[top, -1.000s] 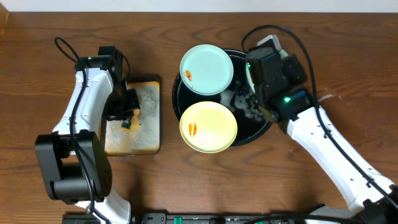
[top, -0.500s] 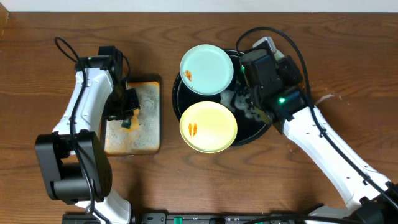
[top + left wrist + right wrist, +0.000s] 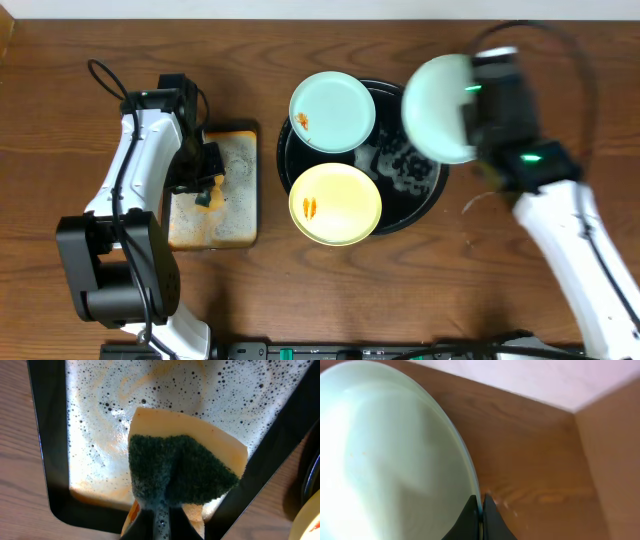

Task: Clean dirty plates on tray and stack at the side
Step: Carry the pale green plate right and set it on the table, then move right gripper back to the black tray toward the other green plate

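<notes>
My right gripper (image 3: 481, 505) is shut on the rim of a pale blue-green plate (image 3: 437, 108), held lifted and tilted above the right edge of the round black tray (image 3: 432, 195); it fills the left of the right wrist view (image 3: 390, 460). A second blue-green plate (image 3: 333, 110) with an orange smear rests on the tray's back left rim. A pale yellow plate (image 3: 335, 203) with an orange smear lies at the tray's front left. My left gripper (image 3: 162, 515) is shut on a green-and-yellow sponge (image 3: 182, 475) over the rectangular metal tray (image 3: 240, 215).
The rectangular metal tray (image 3: 45, 460) holds soapy, rust-coloured water. Foam and droplets lie on the round black tray's bare middle (image 3: 405, 165). Bare wooden table (image 3: 450, 280) lies to the right of the tray, under my right arm.
My right gripper has lifted the blue-green plate off the tray and swung it to the right, tilted. The left arm and sponge have not moved.
</notes>
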Motion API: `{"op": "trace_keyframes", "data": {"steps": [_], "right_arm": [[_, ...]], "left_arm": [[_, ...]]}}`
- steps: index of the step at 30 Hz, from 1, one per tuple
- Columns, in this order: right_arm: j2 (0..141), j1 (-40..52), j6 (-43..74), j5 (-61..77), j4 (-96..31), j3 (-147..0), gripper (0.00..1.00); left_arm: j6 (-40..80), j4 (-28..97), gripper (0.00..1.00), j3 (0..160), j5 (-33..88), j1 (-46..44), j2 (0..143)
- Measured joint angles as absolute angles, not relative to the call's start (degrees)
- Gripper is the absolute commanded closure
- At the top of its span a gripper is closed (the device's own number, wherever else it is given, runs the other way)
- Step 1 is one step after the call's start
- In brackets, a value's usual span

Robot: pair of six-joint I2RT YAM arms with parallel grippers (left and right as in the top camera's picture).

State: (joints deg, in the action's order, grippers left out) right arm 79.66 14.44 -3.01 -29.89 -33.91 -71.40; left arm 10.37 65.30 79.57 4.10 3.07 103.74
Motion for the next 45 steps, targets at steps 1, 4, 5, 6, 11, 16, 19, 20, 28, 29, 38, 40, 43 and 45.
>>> {"op": "trace_keyframes", "data": {"steps": [1,4,5,6,11,16,19,20,28,29,38,40,43,45], "right_arm": [[78.81,11.57,-2.24,-28.14,-34.76,-71.44,0.99],[77.97,1.87,-0.21,-21.56,-37.71,-71.5,0.99],[78.3,-0.73,0.16,-19.9,-38.52,-71.5,0.99],[79.0,-4.29,0.67,-17.34,-39.33,-71.5,0.99],[85.32,-17.76,2.76,-8.25,-40.07,-71.5,0.99],[92.36,-24.62,3.95,-5.08,-40.03,-71.5,0.99],[96.64,-26.92,4.89,-4.29,-39.83,-71.5,0.99],[97.78,-27.38,5.08,-4.25,-39.79,-71.5,0.99],[101.75,-30.63,6.24,-3.22,-38.98,-71.5,0.59],[101.73,-30.87,6.09,-3.2,-38.65,-71.5,0.55],[93.51,-31.53,8.29,9.06,-38.59,-71.48,0.32],[88.9,-30.57,8.32,15.2,-38.26,-71.5,0.34],[82.61,-26.76,8.36,24.12,-39.38,-71.64,0.37],[80.66,-22.41,8.34,28.12,-41.21,-71.64,0.38]], "left_arm": [[10.39,65.28,0.92,79.57,4.1,3.07,103.74],[10.37,65.28,0.92,79.57,4.1,3.07,103.74],[10.37,65.28,0.92,79.57,4.1,3.07,103.74],[10.37,65.3,0.92,79.57,4.1,3.07,103.74],[10.35,65.1,0.92,79.57,4.1,3.07,103.74],[10.24,65.1,0.92,79.57,4.1,3.07,103.74],[10.24,65.1,0.92,79.57,4.1,3.07,103.74],[10.24,65.08,0.92,79.57,4.12,3.07,103.74],[10.24,65.1,0.92,79.57,4.12,3.07,103.74],[10.24,65.1,0.92,79.57,4.12,3.07,103.74],[10.24,65.1,0.92,79.57,4.14,3.07,103.74],[10.22,65.1,0.92,79.57,4.12,3.07,103.74],[10.24,65.1,0.92,79.57,4.14,3.07,103.74],[10.24,65.14,0.92,79.57,4.14,3.07,103.74]]}}
